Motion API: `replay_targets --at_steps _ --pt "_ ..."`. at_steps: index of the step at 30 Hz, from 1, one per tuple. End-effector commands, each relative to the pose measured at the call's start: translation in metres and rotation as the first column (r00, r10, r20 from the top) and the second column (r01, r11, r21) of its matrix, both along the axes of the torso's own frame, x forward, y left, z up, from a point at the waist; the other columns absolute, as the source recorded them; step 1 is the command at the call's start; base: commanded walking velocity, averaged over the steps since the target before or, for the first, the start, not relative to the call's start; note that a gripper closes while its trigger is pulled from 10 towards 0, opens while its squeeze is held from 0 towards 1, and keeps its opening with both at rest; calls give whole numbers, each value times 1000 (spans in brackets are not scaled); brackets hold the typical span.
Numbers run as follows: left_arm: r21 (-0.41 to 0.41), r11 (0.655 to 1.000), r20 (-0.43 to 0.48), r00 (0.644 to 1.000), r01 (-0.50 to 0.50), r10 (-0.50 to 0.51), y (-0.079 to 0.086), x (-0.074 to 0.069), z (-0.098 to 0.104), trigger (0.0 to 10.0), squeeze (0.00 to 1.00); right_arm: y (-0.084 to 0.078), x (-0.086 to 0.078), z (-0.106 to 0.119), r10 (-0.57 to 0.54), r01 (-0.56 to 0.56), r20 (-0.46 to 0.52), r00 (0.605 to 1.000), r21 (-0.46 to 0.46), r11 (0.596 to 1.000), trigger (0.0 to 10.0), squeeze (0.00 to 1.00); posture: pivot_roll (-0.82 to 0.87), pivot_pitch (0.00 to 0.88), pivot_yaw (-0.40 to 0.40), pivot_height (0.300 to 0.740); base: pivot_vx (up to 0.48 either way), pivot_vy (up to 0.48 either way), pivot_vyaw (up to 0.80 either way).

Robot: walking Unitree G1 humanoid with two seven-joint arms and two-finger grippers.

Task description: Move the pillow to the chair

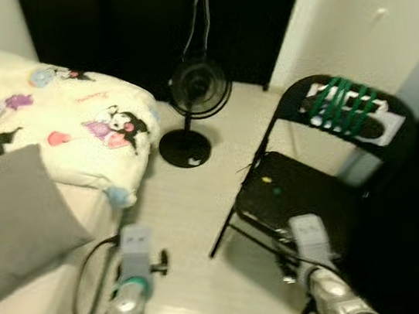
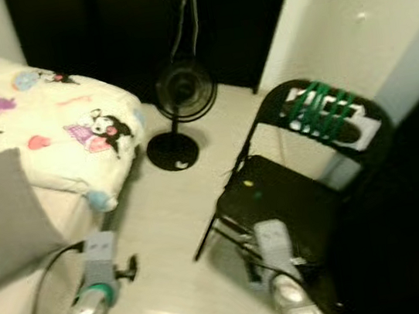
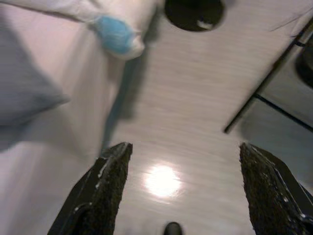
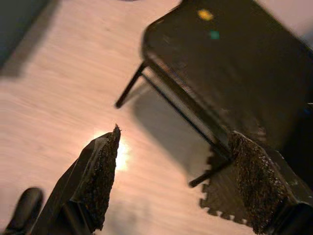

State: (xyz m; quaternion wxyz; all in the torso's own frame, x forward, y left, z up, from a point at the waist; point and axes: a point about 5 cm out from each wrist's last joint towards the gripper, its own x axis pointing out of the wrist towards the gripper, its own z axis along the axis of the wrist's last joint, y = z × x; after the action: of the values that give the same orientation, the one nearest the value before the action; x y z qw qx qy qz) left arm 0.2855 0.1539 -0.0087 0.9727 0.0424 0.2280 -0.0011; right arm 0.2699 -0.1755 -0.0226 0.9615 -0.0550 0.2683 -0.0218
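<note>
One pillow (image 1: 11,216) on bed | one chair (image 1: 299,183) | left gripper (image 3: 181,191), right gripper (image 4: 176,181) spread apart

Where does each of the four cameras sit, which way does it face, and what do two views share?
Left eye: on the head, looking down at grey pillow, black folding chair; both arms show.
Right eye: beside it, same scene.
Left wrist: along open left gripper, facing pale floor.
Right wrist: along open right gripper, facing chair seat.
Shared: both wrist views show the chair.
</note>
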Motion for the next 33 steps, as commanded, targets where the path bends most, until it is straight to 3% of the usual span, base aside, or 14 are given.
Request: replay_targets --at_steps 1,9,11,16,24,33 --pt "-11 1000 -18 1000 -2 2 -2 -4 -4 10000 0 -4 -10 -9 -4 4 -48 999 -10 1000 10000 0 50 0 -120 740 0 0 800" --pt "-14 1000 1 1000 5 -5 -4 2 1 10000 0 -8 -13 -11 3 -5 -55 998 -25 1000 10000 0 45 0 -98 740 0 0 800" --pt "-3 1000 -4 1000 28 -28 -5 0 0 10000 0 -9 -13 -10 -20 19 -49 999 -22 1000 10000 0 8 0 -14 740 0 0 800" --pt "9 999 -14 999 40 -39 -4 -4 -4 10000 0 -8 -13 -9 -62 62 -33 998 -7 998 10000 0 -17 4 13 740 0 0 800" --pt "11 998 -17 998 55 -55 -3 -5 -4 10000 0 -3 -27 -20 -85 86 -62 994 16 996 10000 0 12 7 65 740 0 0 800" --pt "-9 999 -27 999 32 -32 1 -4 -4 10000 0 -4 -23 -16 -117 118 -30 993 29 993 10000 0 -7 9 106 740 0 0 800"
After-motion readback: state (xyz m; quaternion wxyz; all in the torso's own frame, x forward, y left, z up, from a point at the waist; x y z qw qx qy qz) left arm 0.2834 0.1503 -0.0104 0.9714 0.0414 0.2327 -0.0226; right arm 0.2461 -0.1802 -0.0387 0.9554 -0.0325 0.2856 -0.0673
